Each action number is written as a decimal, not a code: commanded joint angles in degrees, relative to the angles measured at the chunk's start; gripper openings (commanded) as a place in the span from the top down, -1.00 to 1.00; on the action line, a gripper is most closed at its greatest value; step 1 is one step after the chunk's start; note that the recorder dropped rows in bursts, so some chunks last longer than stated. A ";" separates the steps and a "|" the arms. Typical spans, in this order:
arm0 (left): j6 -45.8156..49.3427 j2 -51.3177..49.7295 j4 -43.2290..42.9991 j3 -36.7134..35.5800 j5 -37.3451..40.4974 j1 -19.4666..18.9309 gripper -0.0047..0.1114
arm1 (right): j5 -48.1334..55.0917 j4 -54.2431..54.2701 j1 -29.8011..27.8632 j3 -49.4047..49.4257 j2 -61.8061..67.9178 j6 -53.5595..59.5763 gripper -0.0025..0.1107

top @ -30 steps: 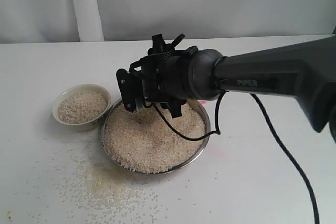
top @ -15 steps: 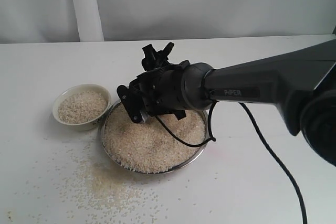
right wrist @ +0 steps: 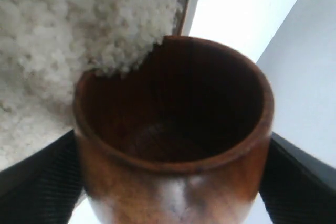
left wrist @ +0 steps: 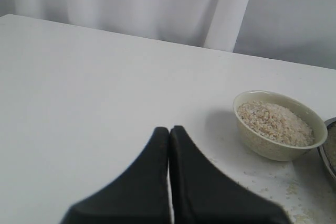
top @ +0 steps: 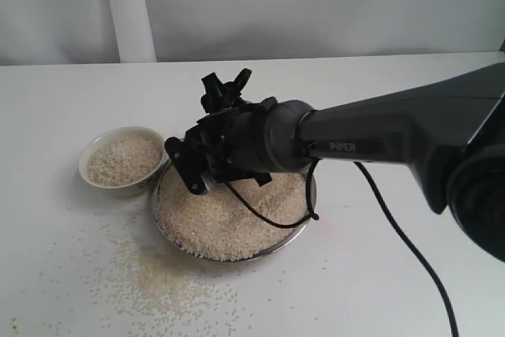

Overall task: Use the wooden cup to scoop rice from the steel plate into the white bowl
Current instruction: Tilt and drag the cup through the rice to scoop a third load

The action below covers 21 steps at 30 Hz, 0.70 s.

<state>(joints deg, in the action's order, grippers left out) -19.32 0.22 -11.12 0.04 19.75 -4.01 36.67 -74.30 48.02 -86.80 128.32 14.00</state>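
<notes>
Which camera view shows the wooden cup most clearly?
The right wrist view: the wooden cup fills it, rim against the rice. In the exterior view the arm hides it; the left wrist view misses it.

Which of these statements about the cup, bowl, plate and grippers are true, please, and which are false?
1. The right gripper holds the cup. True.
2. The cup is full. False: its inside shows bare wood, with rice only at its rim.
3. The bowl is empty. False: it holds rice.
4. The left gripper is shut on nothing. True.
5. The bowl sits inside the plate. False: it stands beside the plate, on the table.
6. Loose grains lie scattered on the table. True.
</notes>
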 commanded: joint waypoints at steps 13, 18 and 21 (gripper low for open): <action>-0.13 -0.22 -0.15 -0.04 -0.39 0.26 0.92 | -0.93 6.79 4.63 0.01 0.10 4.26 0.96; -0.13 -0.22 -0.15 -0.04 -0.39 0.26 0.92 | 0.01 7.95 5.34 0.01 0.10 5.28 0.96; -0.13 -0.22 -0.15 -0.04 -0.39 0.26 0.92 | 0.51 9.45 5.84 0.01 0.10 6.92 0.96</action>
<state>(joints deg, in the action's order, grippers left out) -19.32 0.22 -11.12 0.04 19.75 -4.01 37.21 -67.42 53.20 -86.80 128.32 19.30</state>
